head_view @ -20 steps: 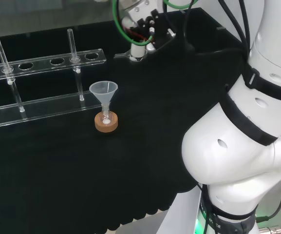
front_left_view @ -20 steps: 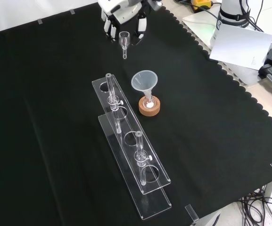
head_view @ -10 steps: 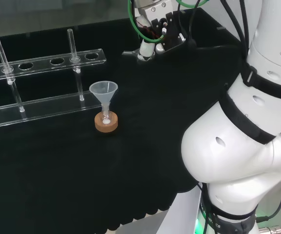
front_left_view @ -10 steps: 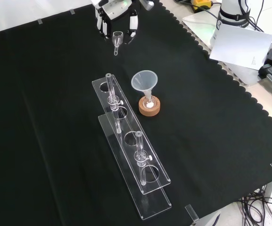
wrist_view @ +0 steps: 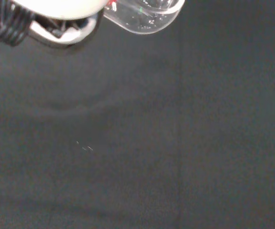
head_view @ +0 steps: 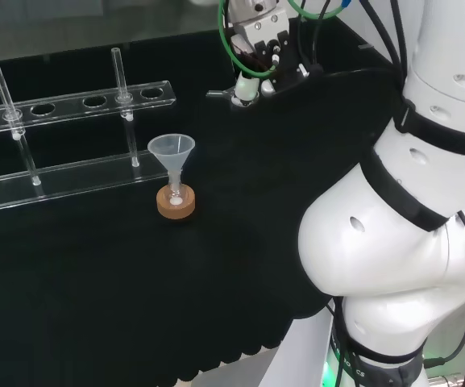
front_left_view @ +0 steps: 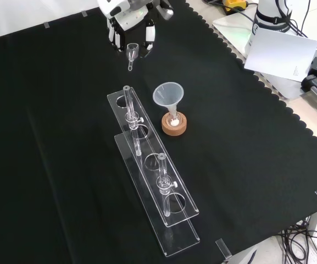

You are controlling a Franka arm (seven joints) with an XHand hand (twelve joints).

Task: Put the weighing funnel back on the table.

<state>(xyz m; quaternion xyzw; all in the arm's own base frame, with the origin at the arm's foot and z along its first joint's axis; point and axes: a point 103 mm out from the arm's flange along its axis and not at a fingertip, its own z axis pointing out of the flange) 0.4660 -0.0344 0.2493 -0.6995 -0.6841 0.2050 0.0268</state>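
Note:
The small clear weighing funnel point(front_left_view: 131, 53) hangs between the fingers of my hand point(front_left_view: 126, 21) at the far end of the cloth in the front view, its stem pointing down toward the rack. In the head view the hand point(head_view: 256, 44) holds the weighing funnel point(head_view: 230, 93) with its stem sticking out to the left, well above the black cloth. The wrist view has the weighing funnel's rounded clear bowl point(wrist_view: 147, 16) beside a blurred white part of the hand point(wrist_view: 56, 7), over bare cloth. The fingers are curled round the piece.
The big funnel point(front_left_view: 168, 96) stands in a small flask on a cork ring point(front_left_view: 174, 125). A clear test-tube rack point(front_left_view: 150, 170) with two tubes lies in front of the hand in the front view. The arm's white links point(head_view: 401, 218) rise at the head view's right.
The hand has carried the weighing funnel leftward in the front view, rightward in the head view. The weighing funnel is still held.

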